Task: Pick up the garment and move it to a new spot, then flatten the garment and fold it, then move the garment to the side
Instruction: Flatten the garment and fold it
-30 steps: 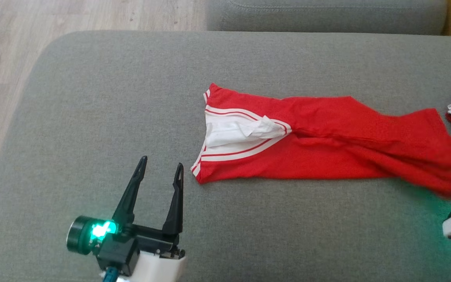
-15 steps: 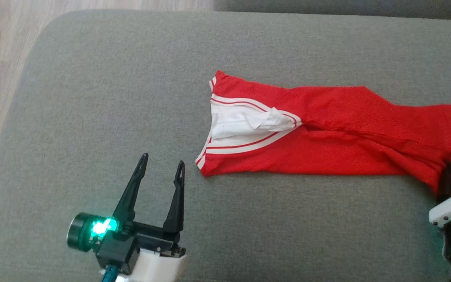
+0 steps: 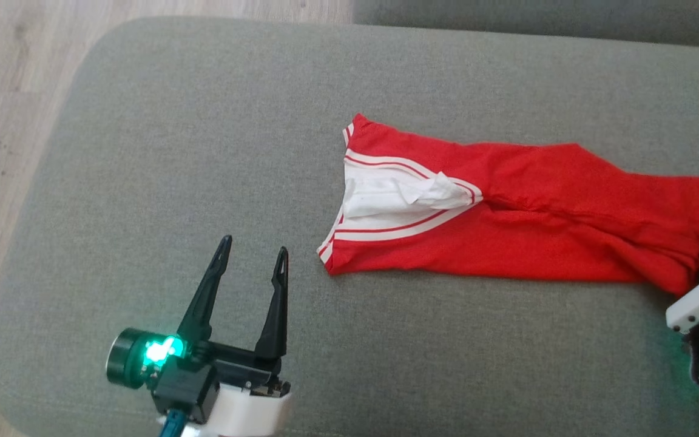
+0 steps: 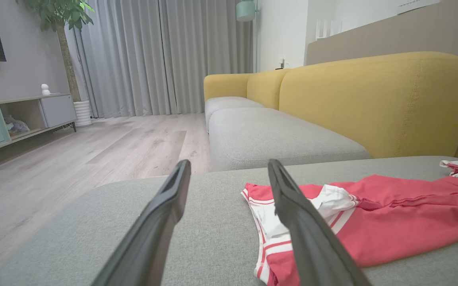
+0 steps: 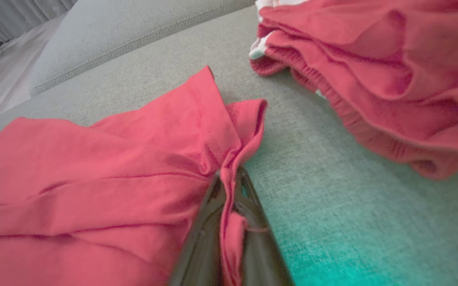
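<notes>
While the right gripper (image 5: 232, 179) clamps the hem of the garment (image 3: 537, 206), the left gripper (image 3: 252, 247) hovers, spread apart, just beside its opposite end.

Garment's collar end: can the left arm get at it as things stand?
Probably yes. The left gripper stands open beside the garment's collar end, with bare grey cushion between them and nothing lying in the way.
</notes>
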Robot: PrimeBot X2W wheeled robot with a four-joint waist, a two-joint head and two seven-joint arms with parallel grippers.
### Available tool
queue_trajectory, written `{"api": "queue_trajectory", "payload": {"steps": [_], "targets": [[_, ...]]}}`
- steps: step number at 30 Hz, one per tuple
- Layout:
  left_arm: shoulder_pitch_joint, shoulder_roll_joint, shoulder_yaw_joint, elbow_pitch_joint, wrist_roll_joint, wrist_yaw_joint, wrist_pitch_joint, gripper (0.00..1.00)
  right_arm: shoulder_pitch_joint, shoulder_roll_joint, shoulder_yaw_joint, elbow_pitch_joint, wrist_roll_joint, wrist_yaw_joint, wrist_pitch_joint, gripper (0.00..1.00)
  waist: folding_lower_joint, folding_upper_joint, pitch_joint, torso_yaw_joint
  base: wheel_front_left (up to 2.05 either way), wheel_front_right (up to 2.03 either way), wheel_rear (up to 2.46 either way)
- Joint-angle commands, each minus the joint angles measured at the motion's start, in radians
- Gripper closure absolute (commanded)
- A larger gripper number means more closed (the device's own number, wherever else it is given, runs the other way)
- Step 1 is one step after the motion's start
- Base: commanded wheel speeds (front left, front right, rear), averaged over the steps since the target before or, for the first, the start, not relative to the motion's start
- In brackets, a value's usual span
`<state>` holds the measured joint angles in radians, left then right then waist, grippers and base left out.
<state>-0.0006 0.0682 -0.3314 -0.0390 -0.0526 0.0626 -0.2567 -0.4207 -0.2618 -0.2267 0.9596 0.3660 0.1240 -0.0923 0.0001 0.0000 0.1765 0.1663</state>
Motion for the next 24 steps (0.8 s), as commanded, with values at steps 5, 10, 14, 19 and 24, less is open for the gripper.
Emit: {"api": "queue_trajectory", "payload": {"steps": [5, 10, 14, 19, 24], "targets": [[-0.013, -0.01, 0.027, -0.02, -0.007, 0.004, -0.005, 0.0, -0.037, -0.045, 0.068, -0.074, 0.023, 0.007, -0.058, 1.0, -0.0001, 0.0, -0.067, 0.0, 0.0, 0.0, 0.0], [0.002, -0.012, 0.015, -0.009, -0.014, -0.001, -0.005, 0.0, -0.076, -0.022, 0.148, -0.253, 0.096, 0.007, 0.0, 1.0, -0.0001, 0.0, -0.115, 0.017, 0.0, 0.0, 0.0], [0.004, -0.014, 0.003, -0.006, -0.022, -0.004, -0.005, 0.0, -0.074, 0.015, 0.22, -0.41, 0.123, 0.007, 0.064, 1.0, -0.0001, 0.0, -0.131, 0.052, 0.0, 0.0, 0.0], [0.002, -0.016, -0.003, -0.003, -0.031, -0.002, -0.005, 0.0, -0.077, 0.089, 0.333, -0.529, 0.119, 0.007, 0.143, 1.0, -0.0001, 0.0, -0.128, 0.109, 0.0, 0.0, 0.0], [-0.012, -0.017, -0.02, 0.001, -0.042, -0.002, -0.005, 0.0, -0.094, 0.159, 0.435, -0.513, 0.08, 0.007, 0.188, 1.0, -0.0001, 0.0, -0.109, 0.172, 0.0, 0.0, 0.0]]}}
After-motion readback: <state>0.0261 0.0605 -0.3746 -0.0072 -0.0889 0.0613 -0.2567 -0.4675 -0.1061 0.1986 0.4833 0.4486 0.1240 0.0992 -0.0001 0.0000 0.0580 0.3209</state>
